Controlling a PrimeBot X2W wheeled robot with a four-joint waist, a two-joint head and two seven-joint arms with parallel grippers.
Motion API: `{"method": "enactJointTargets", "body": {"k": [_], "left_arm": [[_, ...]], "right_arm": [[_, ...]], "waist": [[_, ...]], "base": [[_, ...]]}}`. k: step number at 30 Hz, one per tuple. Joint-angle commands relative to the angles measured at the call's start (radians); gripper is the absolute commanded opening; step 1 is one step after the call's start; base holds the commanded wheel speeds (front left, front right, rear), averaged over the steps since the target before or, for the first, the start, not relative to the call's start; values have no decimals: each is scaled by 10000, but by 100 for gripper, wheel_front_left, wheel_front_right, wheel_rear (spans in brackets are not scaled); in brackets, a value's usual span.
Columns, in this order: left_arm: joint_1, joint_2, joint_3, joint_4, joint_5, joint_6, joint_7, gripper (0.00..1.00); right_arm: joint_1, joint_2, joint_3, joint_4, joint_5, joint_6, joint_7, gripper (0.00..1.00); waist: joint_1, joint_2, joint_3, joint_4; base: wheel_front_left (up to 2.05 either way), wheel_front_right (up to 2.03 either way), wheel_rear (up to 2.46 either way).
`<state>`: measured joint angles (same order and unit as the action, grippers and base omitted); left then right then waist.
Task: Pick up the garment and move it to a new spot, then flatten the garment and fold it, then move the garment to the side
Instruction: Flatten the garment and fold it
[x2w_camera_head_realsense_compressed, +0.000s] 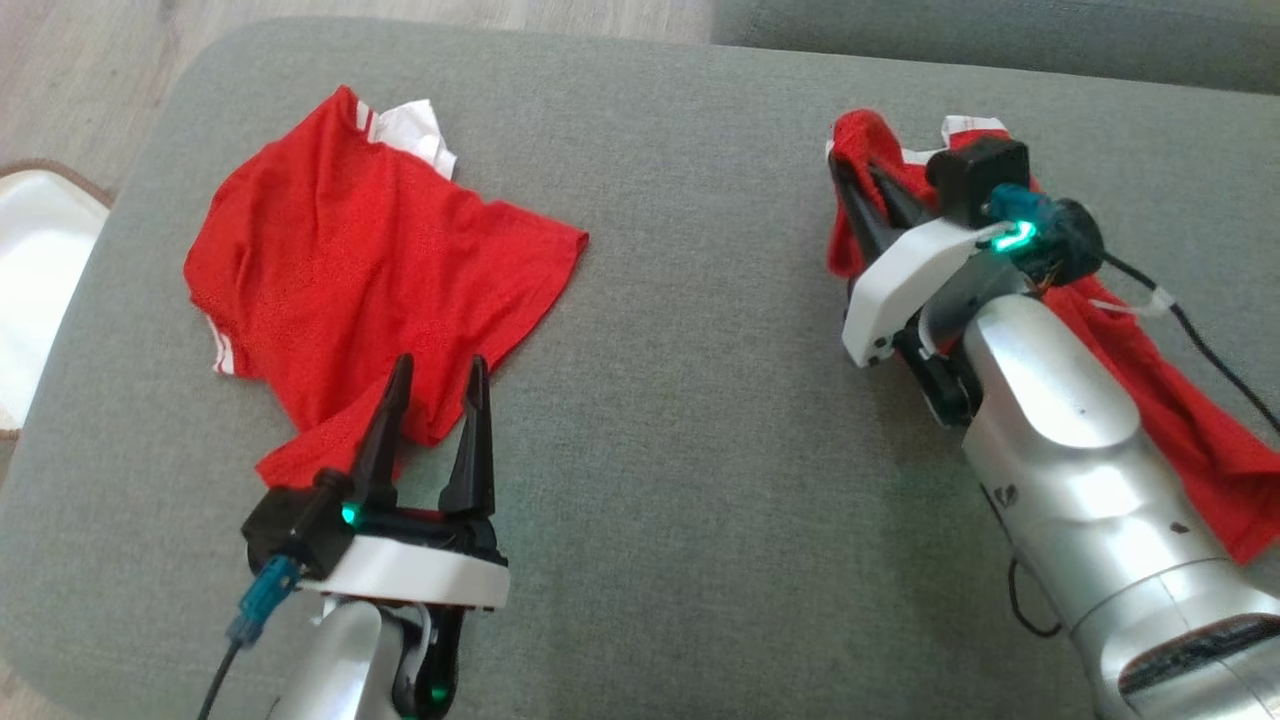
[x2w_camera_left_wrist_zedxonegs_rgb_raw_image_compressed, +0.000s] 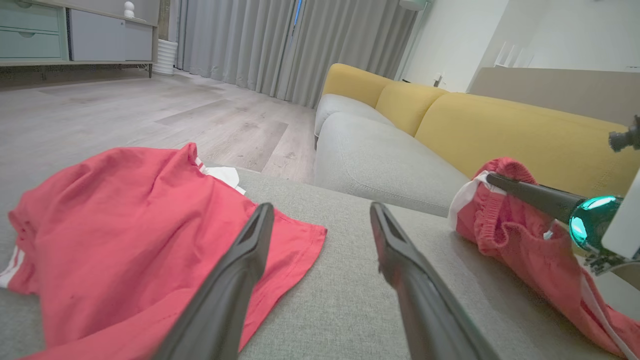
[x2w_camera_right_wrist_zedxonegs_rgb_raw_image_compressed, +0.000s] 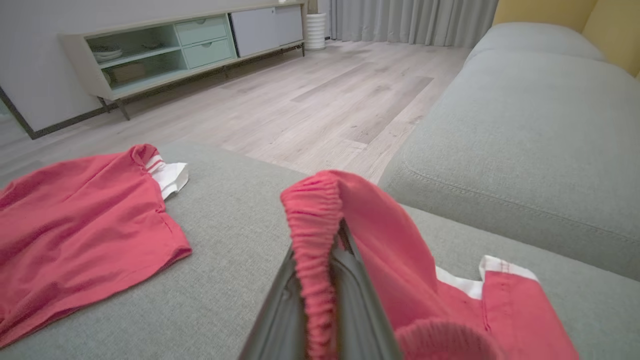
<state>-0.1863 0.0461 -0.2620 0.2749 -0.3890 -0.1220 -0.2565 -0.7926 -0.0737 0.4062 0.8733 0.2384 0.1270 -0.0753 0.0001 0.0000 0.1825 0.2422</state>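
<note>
A red garment (x2w_camera_head_realsense_compressed: 1180, 400) with white trim lies bunched at the right of the grey cushion (x2w_camera_head_realsense_compressed: 700, 400). My right gripper (x2w_camera_head_realsense_compressed: 855, 175) is shut on its elastic waistband (x2w_camera_right_wrist_zedxonegs_rgb_raw_image_compressed: 312, 225), which stands pinched up between the dark fingers (x2w_camera_right_wrist_zedxonegs_rgb_raw_image_compressed: 280, 310). The left wrist view shows that grip from the side, on the same garment (x2w_camera_left_wrist_zedxonegs_rgb_raw_image_compressed: 515, 240). A second red garment (x2w_camera_head_realsense_compressed: 370, 270) with white stripes is spread out at the left (x2w_camera_left_wrist_zedxonegs_rgb_raw_image_compressed: 125, 225) (x2w_camera_right_wrist_zedxonegs_rgb_raw_image_compressed: 75, 225). My left gripper (x2w_camera_head_realsense_compressed: 440, 365) hangs open just above its near edge, nothing between the fingers (x2w_camera_left_wrist_zedxonegs_rgb_raw_image_compressed: 250, 250).
A grey sofa seat (x2w_camera_left_wrist_zedxonegs_rgb_raw_image_compressed: 370, 155) with yellow back cushions (x2w_camera_left_wrist_zedxonegs_rgb_raw_image_compressed: 500, 125) stands beyond the cushion's far edge. Wood floor (x2w_camera_right_wrist_zedxonegs_rgb_raw_image_compressed: 325, 100), a pale green sideboard (x2w_camera_right_wrist_zedxonegs_rgb_raw_image_compressed: 175, 50) and curtains (x2w_camera_left_wrist_zedxonegs_rgb_raw_image_compressed: 280, 45) lie further off. A white object (x2w_camera_head_realsense_compressed: 40, 260) sits on the floor at the left.
</note>
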Motion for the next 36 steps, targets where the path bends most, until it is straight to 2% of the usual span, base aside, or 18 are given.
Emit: {"method": "enactJointTargets", "body": {"k": [1, 2, 6, 10, 16, 22, 28, 32, 36], "left_arm": [[-396, 41, 309, -278, 89, 61, -53, 100], [-401, 41, 290, -270, 97, 57, -53, 100], [-417, 41, 323, -273, 110, 50, -53, 100], [-374, 41, 469, -302, 166, 48, -53, 100], [-272, 41, 653, -379, 178, 50, -53, 100], [-190, 41, 823, -530, 262, 23, -53, 100], [-112, 41, 882, -649, 281, 18, -53, 100], [-43, 41, 855, -668, 283, 13, -53, 100], [-39, 41, 830, -669, 292, 3, -53, 100]], "right_arm": [[-150, 233, 331, -228, 290, 37, -16, 36], [-77, 233, 485, -180, 514, 37, 42, 100], [95, 233, 1084, -69, 1002, 37, 74, 100], [193, 234, 1340, -275, 1305, 37, -567, 100], [381, 234, 1190, -677, 1354, 37, -1465, 100], [1231, 234, 210, -1530, 975, 37, -1840, 100], [3054, 234, -1183, -3270, 161, 37, -1861, 100], [4269, 235, -1684, -4035, -64, 37, -1863, 100], [4971, 235, -1748, -4494, -296, 37, -1863, 100]], "waist": [[-1, 0, -43, -55], [-1, 0, -58, -72], [-1, 0, -98, -187], [-1, 0, -147, -404], [-1, 0, -281, -849], [-1, 0, -506, -1482], [-1, 0, -612, -1948], [-1, 0, -655, -2129], [-1, 0, -618, -2208]], "base": [[0, 0, 0], [0, 0, 0], [0, 0, 0], [0, 0, 0], [0, 0, 0], [0, 0, 0], [0, 0, 0], [0, 0, 0], [0, 0, 0]]}}
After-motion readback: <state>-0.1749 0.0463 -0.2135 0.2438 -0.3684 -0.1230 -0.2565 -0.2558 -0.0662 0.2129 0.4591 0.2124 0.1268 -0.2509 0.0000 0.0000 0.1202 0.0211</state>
